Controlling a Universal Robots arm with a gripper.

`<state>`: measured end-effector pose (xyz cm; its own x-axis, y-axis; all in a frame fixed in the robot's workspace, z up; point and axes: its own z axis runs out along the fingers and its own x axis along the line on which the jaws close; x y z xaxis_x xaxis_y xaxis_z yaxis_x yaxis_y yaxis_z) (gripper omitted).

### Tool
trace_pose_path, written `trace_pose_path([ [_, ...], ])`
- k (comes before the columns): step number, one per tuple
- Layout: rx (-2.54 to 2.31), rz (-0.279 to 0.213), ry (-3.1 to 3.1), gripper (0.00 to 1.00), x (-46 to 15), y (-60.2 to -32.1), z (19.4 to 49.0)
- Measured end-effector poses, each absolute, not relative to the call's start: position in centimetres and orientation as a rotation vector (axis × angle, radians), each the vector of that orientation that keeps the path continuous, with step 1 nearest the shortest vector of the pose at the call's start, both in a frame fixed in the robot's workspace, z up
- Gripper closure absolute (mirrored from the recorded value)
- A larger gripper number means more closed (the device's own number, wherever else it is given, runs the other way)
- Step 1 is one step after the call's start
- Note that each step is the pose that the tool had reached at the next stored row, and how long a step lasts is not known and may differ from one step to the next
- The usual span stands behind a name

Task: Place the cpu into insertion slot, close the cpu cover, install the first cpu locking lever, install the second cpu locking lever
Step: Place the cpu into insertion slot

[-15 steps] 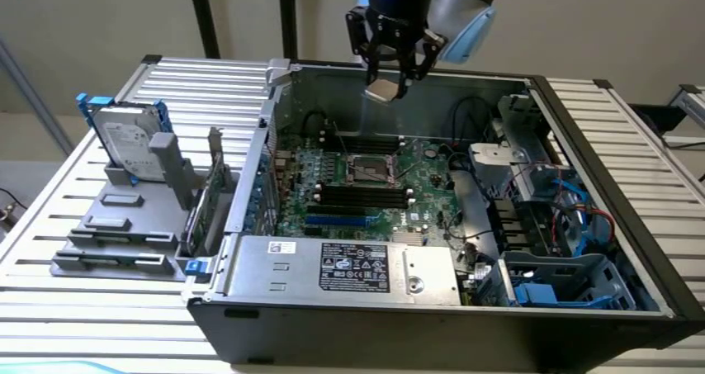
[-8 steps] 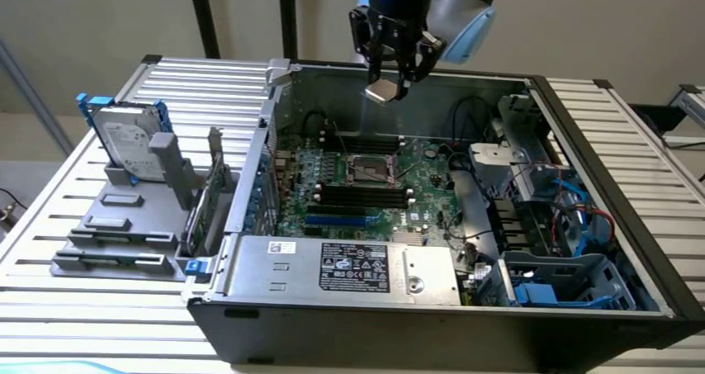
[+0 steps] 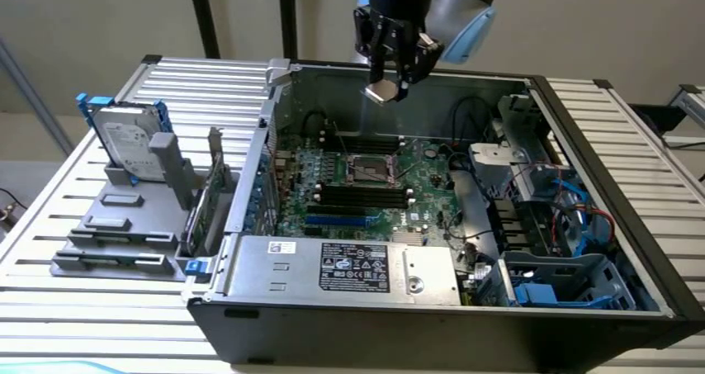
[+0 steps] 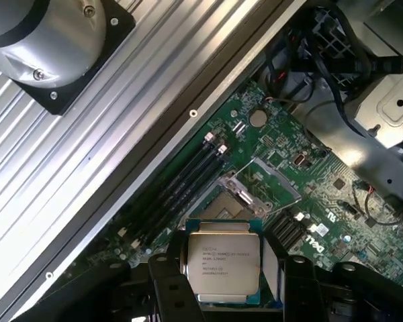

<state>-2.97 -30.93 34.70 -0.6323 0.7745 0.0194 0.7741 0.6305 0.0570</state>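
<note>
My gripper point(image 3: 392, 81) hangs above the open computer case, over its far wall, shut on the cpu point(image 3: 381, 91). In the wrist view the cpu point(image 4: 223, 264) shows its silvery printed face, pinched between the two black fingers point(image 4: 162, 285). The insertion slot point(image 3: 369, 170) lies well below on the green motherboard point(image 3: 424, 176). From the wrist, the slot point(image 4: 215, 209) is partly hidden behind the cpu. The cpu cover point(image 4: 269, 180), a silvery frame with a window, stands swung open beside the slot.
Long black memory slots point(image 3: 358, 196) run just in front of the socket. A grey labelled power supply box point(image 3: 342, 267) fills the case's near side, with cables and a blue drive cage point(image 3: 567, 279) at the exterior view's right. A hard drive point(image 3: 121, 139) stands outside at the left.
</note>
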Motion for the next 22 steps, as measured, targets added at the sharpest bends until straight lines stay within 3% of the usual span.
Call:
trace_pose_path([
  [22, 1.872, 0.089, 2.498, 0.45, -2.97, -30.93, 34.58],
])
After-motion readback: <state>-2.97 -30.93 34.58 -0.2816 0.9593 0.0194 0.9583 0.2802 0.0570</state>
